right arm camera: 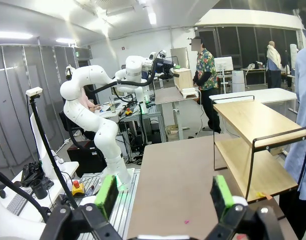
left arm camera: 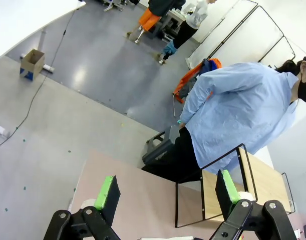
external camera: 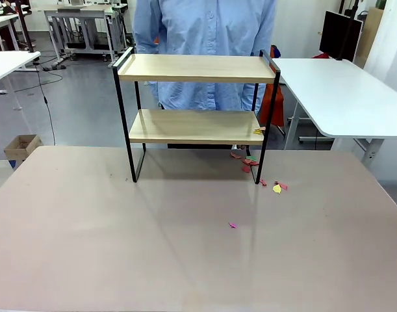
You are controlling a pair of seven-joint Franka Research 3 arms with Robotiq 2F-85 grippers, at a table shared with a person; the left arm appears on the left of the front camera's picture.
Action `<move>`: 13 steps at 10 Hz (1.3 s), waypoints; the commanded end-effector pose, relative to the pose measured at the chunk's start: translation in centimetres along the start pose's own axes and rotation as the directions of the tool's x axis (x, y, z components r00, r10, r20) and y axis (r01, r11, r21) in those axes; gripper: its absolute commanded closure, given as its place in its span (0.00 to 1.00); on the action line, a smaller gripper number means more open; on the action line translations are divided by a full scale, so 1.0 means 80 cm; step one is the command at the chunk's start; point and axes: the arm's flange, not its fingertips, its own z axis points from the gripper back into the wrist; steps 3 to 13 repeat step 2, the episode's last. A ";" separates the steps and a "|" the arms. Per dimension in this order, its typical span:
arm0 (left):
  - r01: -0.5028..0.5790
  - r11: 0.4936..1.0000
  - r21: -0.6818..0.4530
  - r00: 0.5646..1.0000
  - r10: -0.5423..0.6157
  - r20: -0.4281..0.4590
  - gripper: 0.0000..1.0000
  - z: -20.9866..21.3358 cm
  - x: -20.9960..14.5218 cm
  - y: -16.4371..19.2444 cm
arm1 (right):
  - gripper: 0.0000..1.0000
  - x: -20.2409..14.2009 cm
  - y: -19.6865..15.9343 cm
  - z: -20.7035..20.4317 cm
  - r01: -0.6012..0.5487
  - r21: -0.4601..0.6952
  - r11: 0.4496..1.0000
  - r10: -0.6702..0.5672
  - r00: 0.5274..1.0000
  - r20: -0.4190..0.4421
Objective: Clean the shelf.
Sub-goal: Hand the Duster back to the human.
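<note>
Starting point: shelf (external camera: 195, 127) stood mid-table at the far edge, paper scraps (external camera: 251, 162) by its right legs. Left gripper (left arm camera: 168, 192) and right gripper (right arm camera: 164, 194) gaped wide, empty. You'd likely approach next.

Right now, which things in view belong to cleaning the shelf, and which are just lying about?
Job:
shelf
yellow scrap on its lower board
paper scraps on the table by its right leg
left gripper, open
right gripper, open

Lying about:
cardboard box on the floor
white table
</note>
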 end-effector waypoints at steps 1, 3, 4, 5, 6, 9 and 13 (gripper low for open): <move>-0.010 1.000 0.012 1.000 0.010 -0.001 0.00 0.003 -0.002 0.000 | 0.00 0.002 0.003 -0.002 -0.009 0.005 1.000 0.009 1.000 0.000; -0.010 1.000 0.012 1.000 0.010 -0.001 0.00 0.003 -0.002 0.000 | 0.00 0.002 0.003 -0.002 -0.009 0.005 1.000 0.009 1.000 0.000; -0.010 1.000 0.012 1.000 0.010 -0.001 0.00 0.003 -0.002 0.000 | 0.00 0.002 0.003 -0.002 -0.009 0.005 1.000 0.009 1.000 0.000; -0.010 1.000 0.012 1.000 0.010 -0.001 0.00 0.003 -0.002 0.000 | 0.00 0.002 0.003 -0.002 -0.009 0.005 1.000 0.009 1.000 0.000; -0.010 1.000 0.012 1.000 0.010 -0.001 0.00 0.003 -0.002 0.000 | 0.00 0.002 0.003 -0.002 -0.009 0.005 1.000 0.009 1.000 0.000; -0.010 1.000 0.012 1.000 0.010 -0.001 0.00 0.003 -0.002 0.000 | 0.00 0.002 0.003 -0.002 -0.009 0.005 1.000 0.009 1.000 0.000; -0.010 1.000 0.012 1.000 0.010 -0.001 0.00 0.003 -0.002 0.000 | 0.00 0.002 0.003 -0.002 -0.009 0.005 1.000 0.009 1.000 0.000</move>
